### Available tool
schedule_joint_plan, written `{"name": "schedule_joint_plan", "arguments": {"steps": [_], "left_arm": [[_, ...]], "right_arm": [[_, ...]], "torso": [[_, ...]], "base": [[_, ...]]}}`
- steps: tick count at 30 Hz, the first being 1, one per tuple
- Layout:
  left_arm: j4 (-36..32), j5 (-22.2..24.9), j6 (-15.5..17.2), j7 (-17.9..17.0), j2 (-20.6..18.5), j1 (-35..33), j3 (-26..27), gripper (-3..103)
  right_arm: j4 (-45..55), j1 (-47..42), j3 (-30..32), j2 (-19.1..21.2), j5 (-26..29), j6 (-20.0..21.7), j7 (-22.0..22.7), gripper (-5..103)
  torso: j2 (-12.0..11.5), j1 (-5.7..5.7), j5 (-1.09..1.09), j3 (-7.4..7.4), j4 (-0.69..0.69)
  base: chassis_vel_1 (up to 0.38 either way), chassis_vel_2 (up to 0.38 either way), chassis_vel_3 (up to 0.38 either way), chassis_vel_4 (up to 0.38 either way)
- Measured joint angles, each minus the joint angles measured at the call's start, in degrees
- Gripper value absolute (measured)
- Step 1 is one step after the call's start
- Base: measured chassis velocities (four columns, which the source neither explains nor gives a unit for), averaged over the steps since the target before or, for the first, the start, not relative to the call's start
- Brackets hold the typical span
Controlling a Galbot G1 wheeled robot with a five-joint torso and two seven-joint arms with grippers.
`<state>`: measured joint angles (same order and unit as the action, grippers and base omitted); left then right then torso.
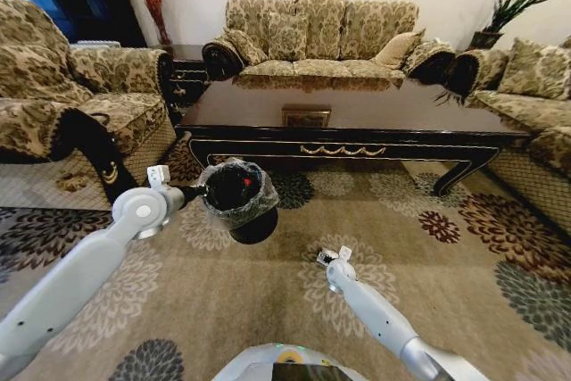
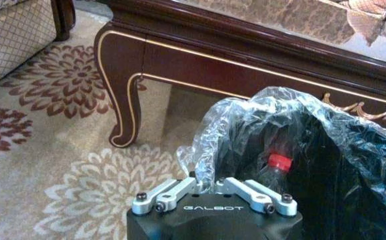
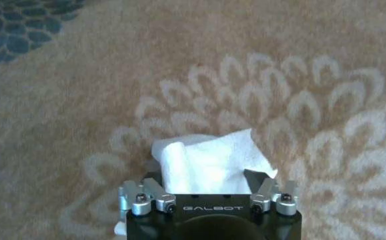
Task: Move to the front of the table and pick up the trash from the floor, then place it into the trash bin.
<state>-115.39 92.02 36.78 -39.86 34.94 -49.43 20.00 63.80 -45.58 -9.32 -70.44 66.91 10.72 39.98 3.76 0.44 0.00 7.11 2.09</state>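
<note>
The robot stood on the beige carpet (image 1: 223,301) with its large round flower medallions, facing the long, low, dark glossy wooden desk (image 1: 357,113) with curved legs and a gold ornament on its front apron. Patterned sofas (image 1: 321,33) ringed the desk on three sides.

The left hand (image 2: 206,192) was clenched on the rim of the small round black trash bin (image 1: 241,198), pinching the thin greyish plastic liner folded over its edge. It held the bin up off the carpet, tilted, just in front of the desk's left end. From the left wrist, the bin's mouth stood open right beyond the fingers, and inside it lay a clear plastic bottle with a red cap (image 2: 278,165). The head view caught the same speck of red down in the dark of the bin. The desk's curved front leg (image 2: 123,95), trimmed in gold line, stood near the bin on the carpet.

The right hand (image 1: 332,260) hung low over a pale cream medallion, to the right of the bin and apart from it. It was closing on a crumpled white paper (image 3: 209,157), which stuck out between its fingers (image 3: 146,197) with the carpet beneath. I could not tell whether the paper was touching the floor.
</note>
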Motion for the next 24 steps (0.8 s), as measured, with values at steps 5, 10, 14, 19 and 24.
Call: {"name": "schedule_joint_plan", "arguments": {"steps": [5, 10, 14, 19, 24], "left_arm": [[-0.10, -0.02, 0.00, 0.01, -0.02, -0.15, 0.02, 4], [-0.06, -0.19, -0.04, 0.05, 0.03, -0.15, 0.04, 4], [0.00, -0.38, -0.10, 0.07, 0.13, -0.15, 0.00, 4], [0.05, -0.43, -0.14, 0.09, 0.16, -0.15, -0.08, 4], [0.12, -1.02, -0.16, 0.13, 1.03, -0.85, -0.88, 4]], "right_arm": [[0.70, -0.18, 0.13, 0.80, -0.57, -0.10, 0.09, 67], [2.38, -0.82, 0.27, 2.07, -1.22, -0.67, -0.02, 45], [4.26, -1.22, 0.49, 3.30, -1.57, -0.94, -0.17, 29], [7.50, -2.02, 0.44, 5.43, -4.48, -2.99, -0.91, 13], [14.99, -2.10, 2.02, 9.18, -9.54, -10.30, -7.73, 1]], "torso": [[0.00, 0.00, 0.00, 0.00, 0.00], [0.00, 0.00, 0.00, 0.00, 0.00], [0.00, 0.00, 0.00, 0.00, 0.00], [0.00, 0.00, 0.00, 0.00, -0.01], [0.00, 0.00, -0.03, 0.00, -0.01]], "base": [[0.000, 0.000, 0.000, 0.000], [0.000, 0.000, 0.000, 0.000], [0.000, 0.000, 0.000, 0.000], [0.000, 0.000, 0.000, 0.000], [0.000, 0.000, 0.000, 0.000]]}}
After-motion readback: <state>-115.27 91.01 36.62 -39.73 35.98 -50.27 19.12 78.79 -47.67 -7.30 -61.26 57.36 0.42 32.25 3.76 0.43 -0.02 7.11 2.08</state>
